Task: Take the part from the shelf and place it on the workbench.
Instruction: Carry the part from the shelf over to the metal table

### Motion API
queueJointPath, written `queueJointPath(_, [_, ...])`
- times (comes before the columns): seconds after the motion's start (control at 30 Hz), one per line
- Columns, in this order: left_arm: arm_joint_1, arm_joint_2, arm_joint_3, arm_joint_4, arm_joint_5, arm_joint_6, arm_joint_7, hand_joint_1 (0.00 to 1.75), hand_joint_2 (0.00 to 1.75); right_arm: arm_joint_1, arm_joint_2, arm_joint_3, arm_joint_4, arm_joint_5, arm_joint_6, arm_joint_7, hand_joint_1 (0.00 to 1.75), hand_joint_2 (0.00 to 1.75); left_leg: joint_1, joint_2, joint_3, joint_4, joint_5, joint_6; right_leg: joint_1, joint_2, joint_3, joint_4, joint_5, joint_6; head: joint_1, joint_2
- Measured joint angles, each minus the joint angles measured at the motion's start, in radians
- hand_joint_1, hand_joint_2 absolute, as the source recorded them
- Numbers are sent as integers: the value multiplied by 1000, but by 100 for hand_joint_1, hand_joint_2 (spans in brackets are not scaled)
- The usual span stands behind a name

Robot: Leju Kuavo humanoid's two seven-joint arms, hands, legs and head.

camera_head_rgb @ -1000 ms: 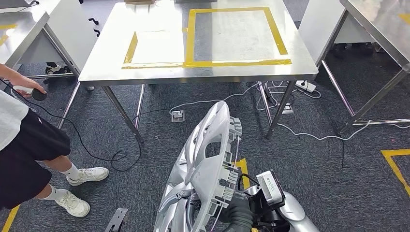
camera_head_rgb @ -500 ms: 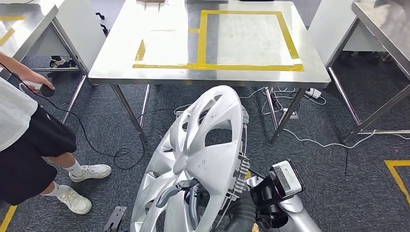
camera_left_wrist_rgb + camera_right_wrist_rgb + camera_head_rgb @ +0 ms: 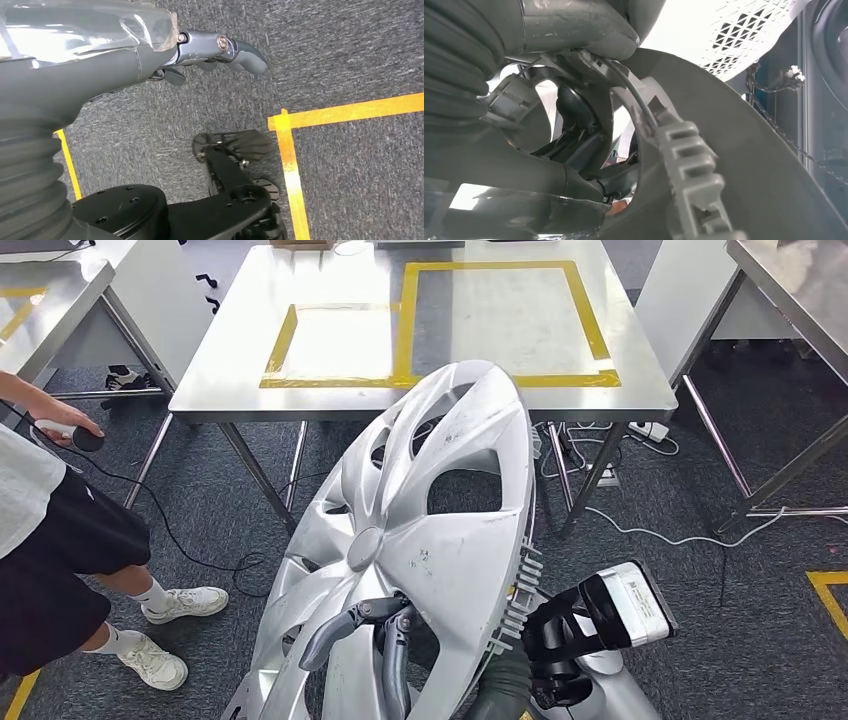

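Note:
The part is a large silver wheel cover [image 3: 440, 530], held tilted and upright in front of me. Its face is turned toward the head camera and its top edge overlaps the front edge of the steel workbench [image 3: 225, 380]. My right hand [image 3: 385, 635] grips the cover near its lower rim, and its dark fingers poke through a spoke opening. In the right wrist view the cover's ribbed rim clip [image 3: 686, 155] sits close beside the hand [image 3: 569, 25]. My left hand [image 3: 220, 50] hangs over the carpet with nothing in its fingers.
Two yellow tape rectangles [image 3: 500, 375] mark the workbench top. A person [image 3: 50, 530] stands at the left, holding a dark round device [image 3: 80, 438] on a cable. Cables and a power strip [image 3: 650, 428] lie under the bench. Other steel tables [image 3: 800, 290] flank it.
The wheel cover has risen and swung its face toward the camera, from nearly edge-on to broadside; it now reaches up over the workbench's front edge. The view has shifted a little.

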Motion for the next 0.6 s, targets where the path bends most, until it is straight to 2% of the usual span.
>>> queueJointPath(0.03, [1, 0, 0, 0, -1, 0, -1, 0, 175, 0, 2, 0, -2, -1, 0, 0, 175, 175, 0, 2, 28, -66, 42, 4, 0, 1, 6, 0, -4, 1, 0, 0])
queueJointPath(0.1, [0, 1, 0, 0, -3, 0, -2, 0, 175, -3, 7, 0, -5, -2, 0, 0, 175, 175, -4, 6, 91, -194, 92, 14, 5, 1, 16, -2, -11, 7, 1, 0])
queueJointPath(0.17, [0, 1, 1, 0, -4, 0, -3, 0, 175, -11, 7, 0, -6, -7, 0, 0, 175, 175, -12, 8, 116, -249, 91, 27, 8, 0, 22, -7, -11, 19, 1, 0])
queueJointPath(0.27, [2, 1, 2, 0, -6, 0, -4, 0, 175, -24, 3, -1, -4, -15, 3, -2, 175, 175, -15, 5, 139, -274, 88, 51, 8, -1, 26, 3, 0, 45, 1, 0])
queueJointPath(0.3, [2, 1, 3, 0, -6, 0, -4, 0, 175, -29, 1, -1, -3, -16, 3, -4, 175, 175, -13, 4, 150, -280, 89, 58, 8, -1, 14, 24, -10, 47, 2, 0])
queueJointPath(0.33, [2, 1, 3, 0, -7, 0, -4, 0, 175, -34, 0, 0, -3, -17, 4, -5, 175, 175, -12, 3, 160, -282, 91, 63, 7, -1, -9, 63, -30, 42, 4, 0])
queueJointPath(0.4, [2, 0, 4, 0, -7, 0, -4, 0, 175, -38, -4, 0, -3, -18, 5, -6, 175, 175, -13, 3, 167, -283, 87, 69, 7, -1, -90, 191, -76, 30, 5, 0])
queueJointPath(0.43, [3, -1, 4, 0, -7, 0, -4, 0, 175, -37, -6, 0, -3, -19, 6, -6, 175, 175, -15, 2, 170, -282, 82, 70, 7, 0, -131, 249, -92, 29, 5, 0])
queueJointPath(0.47, [3, -1, 4, 0, -7, 0, -4, 0, 175, -37, -8, 1, -2, -19, 6, -6, 175, 175, -16, 0, 174, -282, 77, 70, 7, -1, -159, 277, -94, 32, 5, 0])
queueJointPath(0.5, [4, -2, 4, 0, -7, 0, -4, 0, 175, -36, -10, 1, -2, -20, 7, -6, 175, 175, -17, -3, 181, -282, 71, 69, 7, -1, -167, 268, -80, 40, 5, 0])
queueJointPath(0.53, [4, -2, 4, 0, -7, 0, -4, 0, 175, -36, -11, 2, -2, -20, 8, -6, 175, 175, -17, -6, 191, -282, 64, 67, 7, -1, -155, 223, -53, 50, 5, 0])
queueJointPath(0.57, [4, -3, 4, 0, -7, 0, -4, 0, 175, -36, -12, 2, -2, -20, 9, -6, 175, 175, -17, -8, 203, -281, 55, 64, 7, -1, -128, 149, -13, 60, 5, 0])
queueJointPath(0.6, [4, -4, 4, 0, -8, 0, -4, 0, 175, -37, -13, 3, -2, -20, 10, -6, 175, 175, -18, -9, 215, -280, 44, 59, 8, -1, -100, 77, 26, 61, 5, 0])
